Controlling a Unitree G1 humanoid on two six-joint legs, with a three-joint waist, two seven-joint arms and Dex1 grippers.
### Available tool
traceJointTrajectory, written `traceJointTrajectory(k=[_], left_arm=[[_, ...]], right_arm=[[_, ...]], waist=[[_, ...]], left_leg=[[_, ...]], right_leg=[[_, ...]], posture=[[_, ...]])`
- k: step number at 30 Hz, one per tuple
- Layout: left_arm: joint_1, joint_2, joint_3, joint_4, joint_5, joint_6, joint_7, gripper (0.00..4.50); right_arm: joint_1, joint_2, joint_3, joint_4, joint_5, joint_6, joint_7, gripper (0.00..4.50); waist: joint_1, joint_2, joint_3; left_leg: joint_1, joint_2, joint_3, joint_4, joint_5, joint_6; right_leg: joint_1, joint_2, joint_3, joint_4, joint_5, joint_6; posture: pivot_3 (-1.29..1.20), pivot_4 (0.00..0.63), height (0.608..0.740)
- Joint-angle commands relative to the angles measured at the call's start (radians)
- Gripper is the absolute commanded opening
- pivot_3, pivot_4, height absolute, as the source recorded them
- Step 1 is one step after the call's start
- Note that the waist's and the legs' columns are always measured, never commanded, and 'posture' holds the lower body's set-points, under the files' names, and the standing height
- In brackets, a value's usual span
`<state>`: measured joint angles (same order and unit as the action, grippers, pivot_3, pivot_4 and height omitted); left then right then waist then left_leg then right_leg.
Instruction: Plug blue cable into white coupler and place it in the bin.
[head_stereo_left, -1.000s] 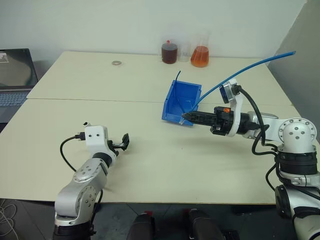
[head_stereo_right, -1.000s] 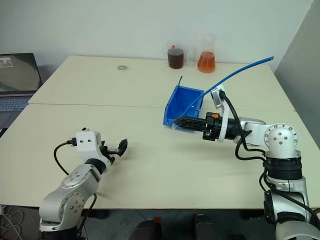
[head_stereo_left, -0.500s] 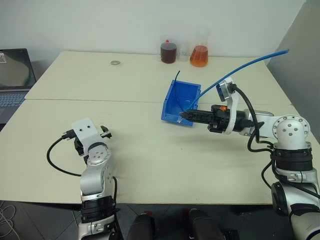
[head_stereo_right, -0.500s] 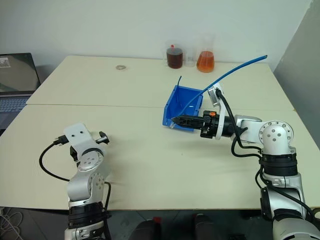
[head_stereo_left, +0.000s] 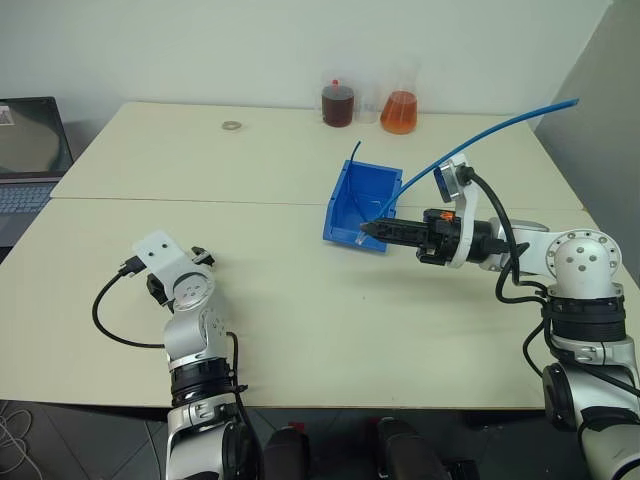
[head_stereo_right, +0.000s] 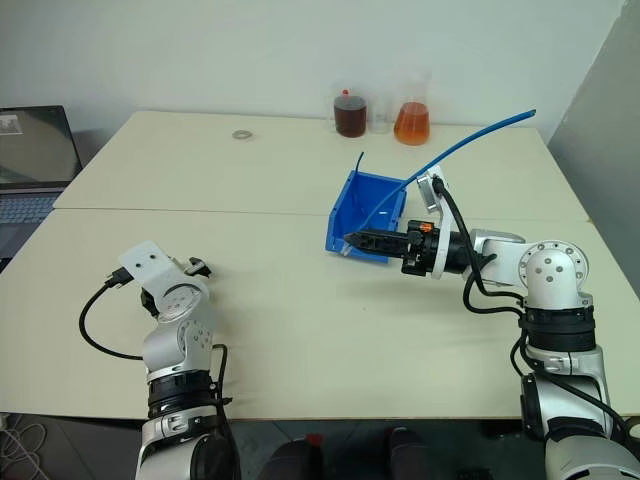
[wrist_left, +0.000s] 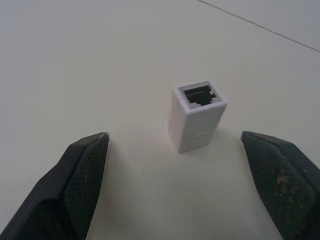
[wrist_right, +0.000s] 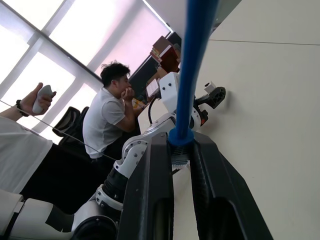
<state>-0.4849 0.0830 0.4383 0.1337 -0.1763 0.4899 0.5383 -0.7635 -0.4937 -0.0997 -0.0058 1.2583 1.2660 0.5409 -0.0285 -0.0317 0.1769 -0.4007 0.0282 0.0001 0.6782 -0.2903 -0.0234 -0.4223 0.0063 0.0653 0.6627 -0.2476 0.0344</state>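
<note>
The right gripper (head_stereo_left: 364, 230) is clenched on the blue cable (head_stereo_left: 480, 132), near its plug end; in the right wrist view the cord (wrist_right: 194, 65) passes between the two black fingers (wrist_right: 150, 195), which press it from both sides. The gripper points level toward the robot's left, and its tips are at the front lip of the bin (head_stereo_left: 352, 205), a blue box that stands on the table (head_stereo_left: 300, 310) a little right of the middle. From the grip the cable rises in a long curve up and to the right, and its far end is in the air near the table's far right corner. A short dark-blue piece of cord stands up at the back corner of the bin. The left gripper (wrist_left: 185, 185) is released, with its two fingers wide apart. In the left wrist view the white coupler (wrist_left: 196, 115) stands upright on the table between and just ahead of the fingertips (wrist_left: 87, 160), touching neither, with its dark socket facing up. The coupler is on the left part of the table, well apart from the bin and from the cable's plug. At the far edge of the table there are two flasks (head_stereo_left: 399, 110) with brown and orange liquid, and a small ring (head_stereo_left: 232, 126) lies further left. A laptop (head_stereo_left: 30, 150) is at the left border. In the right wrist view a seated person (wrist_right: 107, 120) is in the background.
</note>
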Motion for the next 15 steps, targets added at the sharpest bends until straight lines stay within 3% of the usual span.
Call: traceJointTrajectory(k=[1,2,15], left_arm=[[-0.021,0.0,0.003,0.008,-0.001,-0.033,-0.01,4.45],[-0.026,-0.001,0.005,0.016,-0.009,-0.038,-0.02,4.45],[-0.084,0.032,0.038,0.104,-0.013,-0.096,-0.015,1.57]], right_arm=[[-0.019,0.001,-0.038,-0.031,0.01,0.001,-0.008,0.18],[-0.017,0.004,-0.041,-0.031,0.014,0.003,-0.014,0.18],[0.011,0.024,-0.06,-0.058,0.022,0.012,-0.053,0.18]], waist=[[0.0,0.0,0.0],[0.0,0.0,0.0],[0.0,0.0,0.0]], left_leg=[[0.0,0.0,0.0,0.0,0.0,0.0],[0.0,0.0,0.0,0.0,0.0,0.0],[0.0,0.0,0.0,0.0,0.0,0.0]], right_leg=[[0.0,0.0,0.0,0.0,0.0,0.0],[0.0,0.0,0.0,0.0,0.0,0.0],[0.0,0.0,0.0,0.001,0.0,0.0]], posture=[[0.0,0.15,0.74],[0.0,0.15,0.74],[0.0,0.15,0.74]])
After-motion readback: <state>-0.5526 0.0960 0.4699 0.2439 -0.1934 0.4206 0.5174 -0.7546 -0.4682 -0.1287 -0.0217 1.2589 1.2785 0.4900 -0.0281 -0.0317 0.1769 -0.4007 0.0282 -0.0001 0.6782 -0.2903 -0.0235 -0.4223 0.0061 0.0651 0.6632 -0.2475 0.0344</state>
